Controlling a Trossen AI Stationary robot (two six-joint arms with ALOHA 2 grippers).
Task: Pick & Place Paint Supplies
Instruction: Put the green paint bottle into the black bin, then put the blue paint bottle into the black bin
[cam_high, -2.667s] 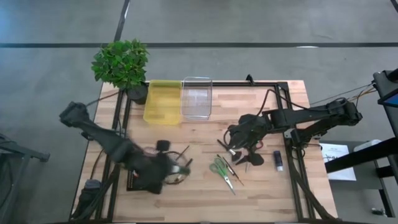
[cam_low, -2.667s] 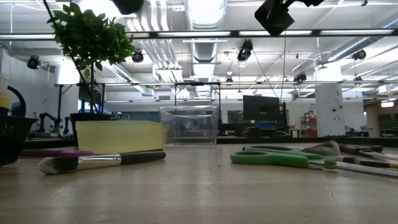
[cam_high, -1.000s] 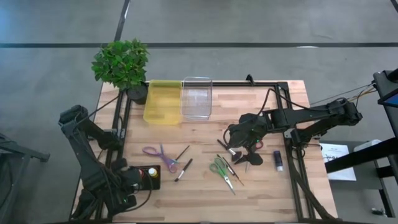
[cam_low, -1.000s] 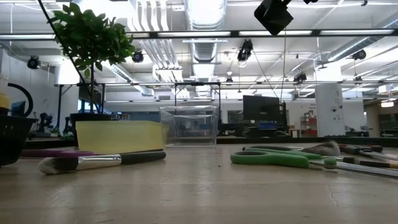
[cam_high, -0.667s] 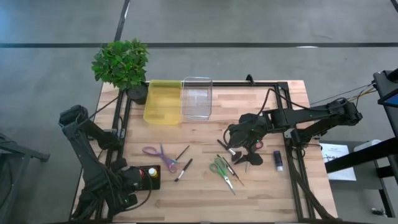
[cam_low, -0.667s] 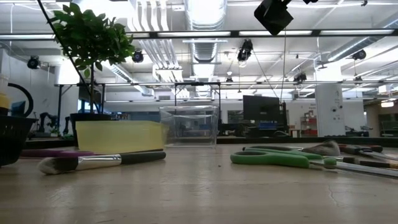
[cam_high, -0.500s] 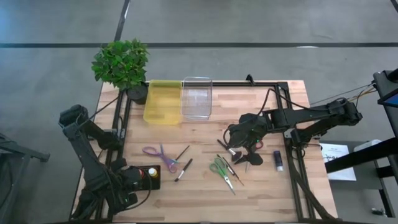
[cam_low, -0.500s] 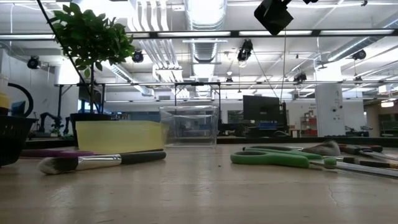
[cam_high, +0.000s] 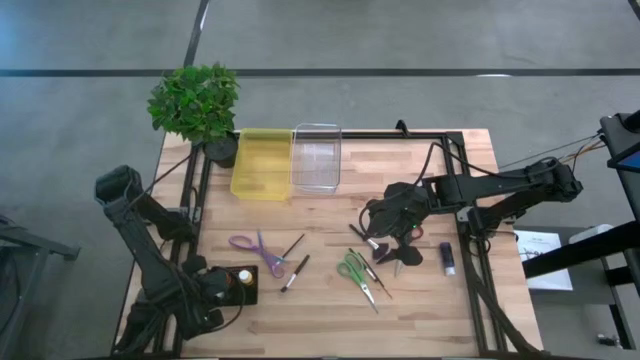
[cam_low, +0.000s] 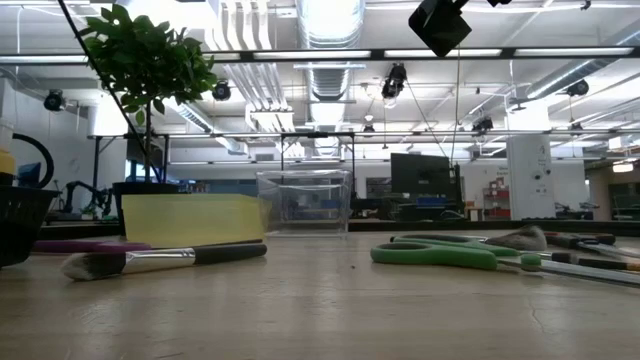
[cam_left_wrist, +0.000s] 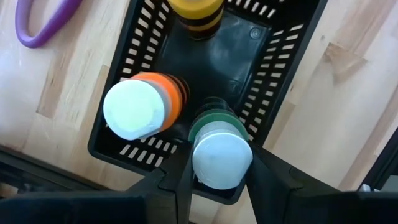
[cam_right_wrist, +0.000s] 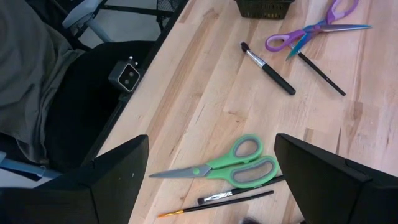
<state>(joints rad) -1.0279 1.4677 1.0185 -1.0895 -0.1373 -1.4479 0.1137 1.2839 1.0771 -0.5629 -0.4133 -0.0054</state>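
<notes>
Green paint bottle is pinched between the left gripper fingers, which are closed partway onto its sides just under the white cap. A couple of seconds back that arm was sweeping over the near-left part of the table. Now it's at the black basket in the near-left corner. Drop-off, right? (poster one)

Looks like it to me. The bottle is standing inside the basket, right beside the orange bottle, with the yellow bottle at the other end. So I'd call that bottle delivered, just not let go of yet. In the last second only the left gripper has budged, barely. (poster two)

And the arm pose? (poster one)

Left arm is folded back along the left edge of the table, wrist pointing straight down into the basket. Right gripper hangs spread as wide as it goes, holding nothing, over the right half above the green scissors. It hasn't shifted. (poster two)

What's left, then? (poster one)

Plenty. The thick brush lies near the purple scissors, the thin brushes sit by the green pair, and the purple bottle is off on the right. (poster two)
</notes>
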